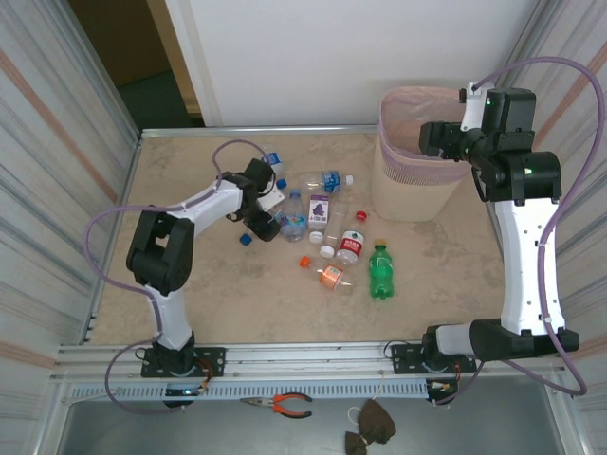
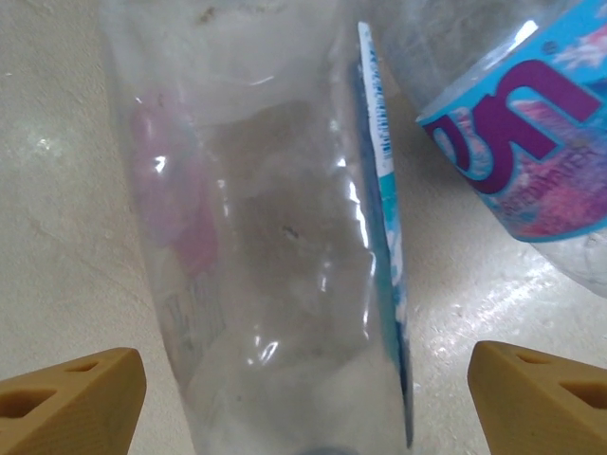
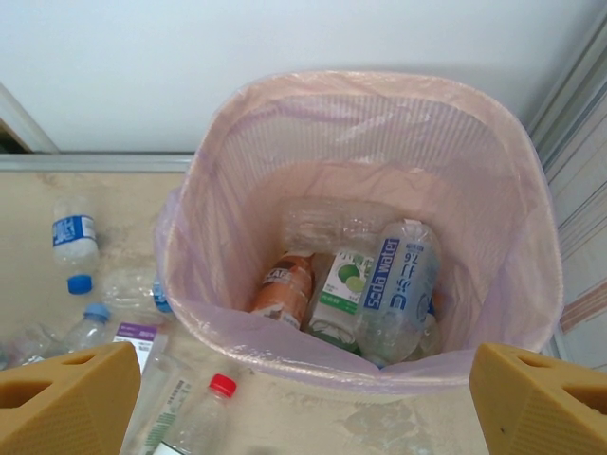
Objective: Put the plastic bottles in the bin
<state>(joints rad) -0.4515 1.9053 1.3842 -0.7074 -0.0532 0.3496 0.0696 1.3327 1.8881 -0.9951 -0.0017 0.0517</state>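
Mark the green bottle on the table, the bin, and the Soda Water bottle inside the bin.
green bottle [image 1: 379, 273]: top external view, on its mid-body.
bin [image 1: 403, 194]: top external view, on its outer front wall.
Soda Water bottle [image 3: 400, 284]: right wrist view, on its blue-lettered label.

- Bright, even light from overhead — shadows on the counter are short and soft.
- Left wrist close-up: clear bottle blurred, with glare streaks.
- Right wrist view is crisp.

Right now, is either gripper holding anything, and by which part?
Nothing is held. The left gripper is open astride a clear bottle, not clamped on it; the right gripper is open and empty above the bin.
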